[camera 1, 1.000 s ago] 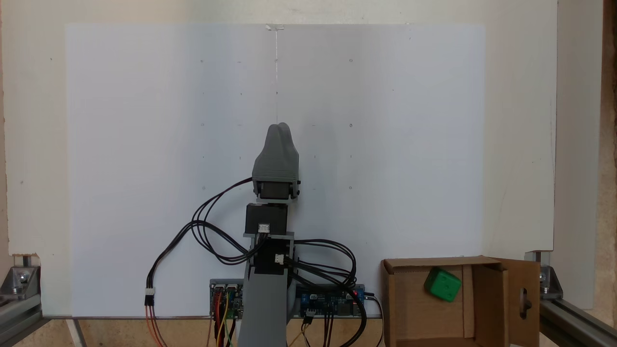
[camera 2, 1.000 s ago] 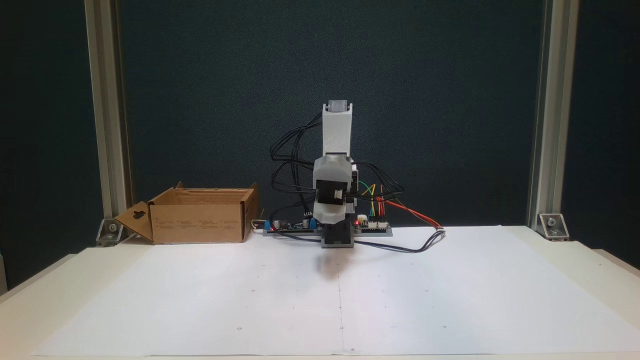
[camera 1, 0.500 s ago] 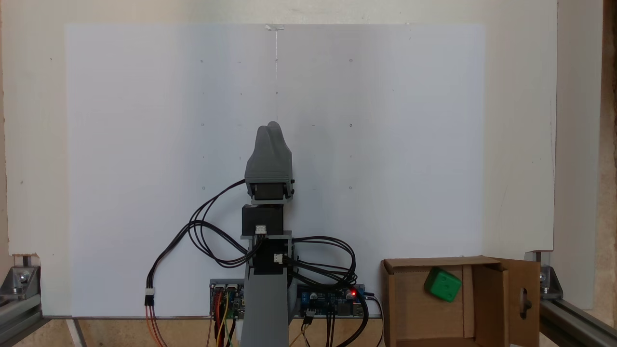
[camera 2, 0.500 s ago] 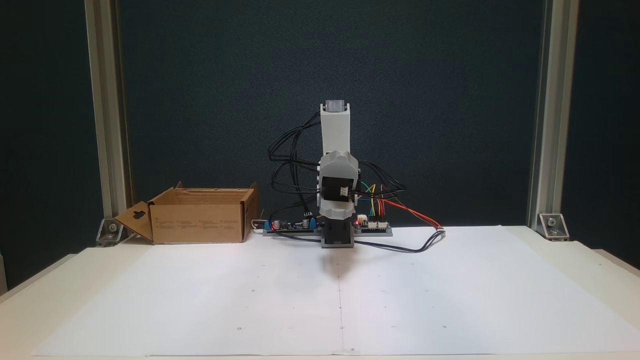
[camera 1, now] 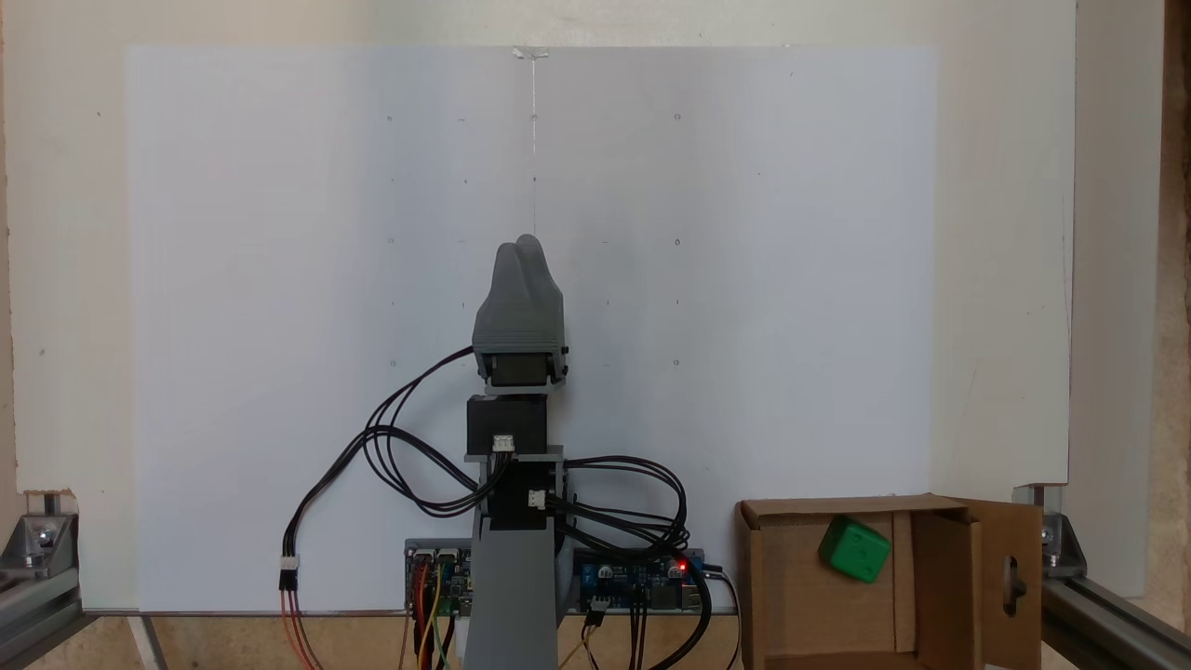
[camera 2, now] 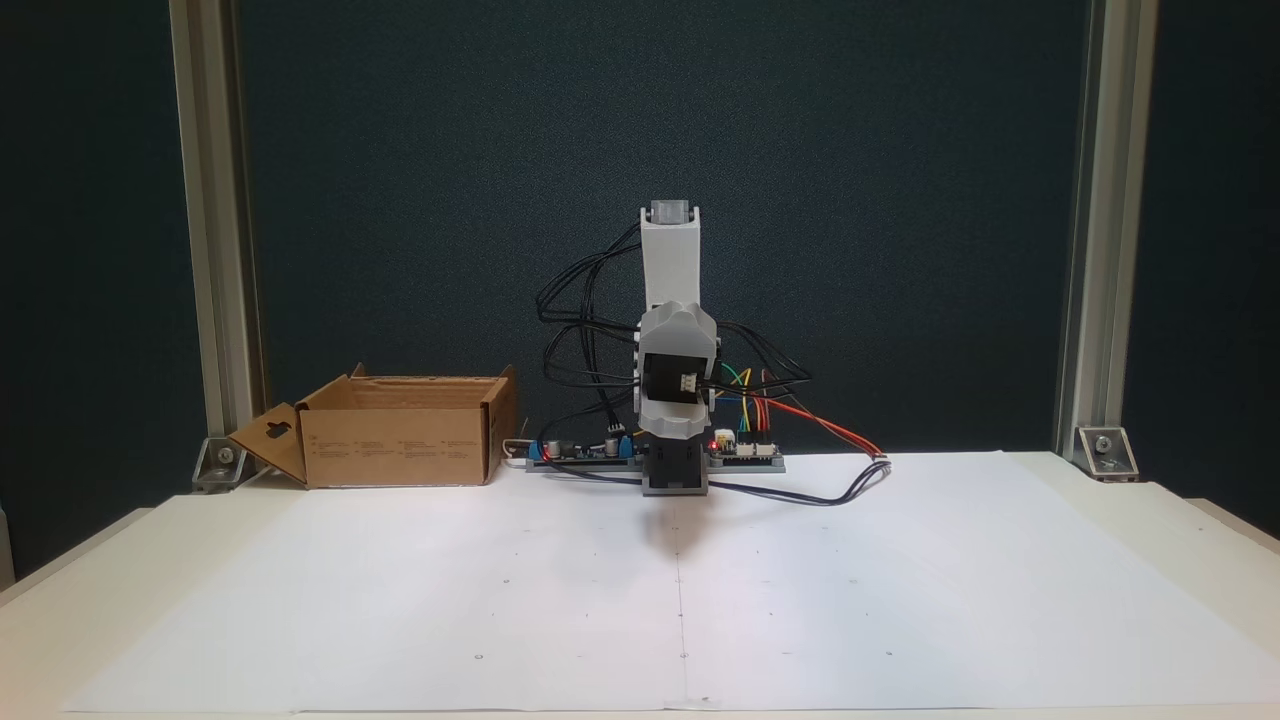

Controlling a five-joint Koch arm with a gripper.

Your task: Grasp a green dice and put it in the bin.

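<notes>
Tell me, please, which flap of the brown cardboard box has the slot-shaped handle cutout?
The outward-folded flap on the brown cardboard box, at its right end in a fixed view, beside the aluminium frame rail; the other flaps show no hole.

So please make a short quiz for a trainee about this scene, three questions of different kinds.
1. True or false: the green dice lies on the white paper.
2. The pincer holds: A) the dice B) a cable C) nothing.
3. Fill in: in the top-down fixed view, the bin stands at the bottom ____ corner.

Key: 1 false, it lies inside the bin. 2 C, its tips are partly open over bare paper. 3 right.
</notes>
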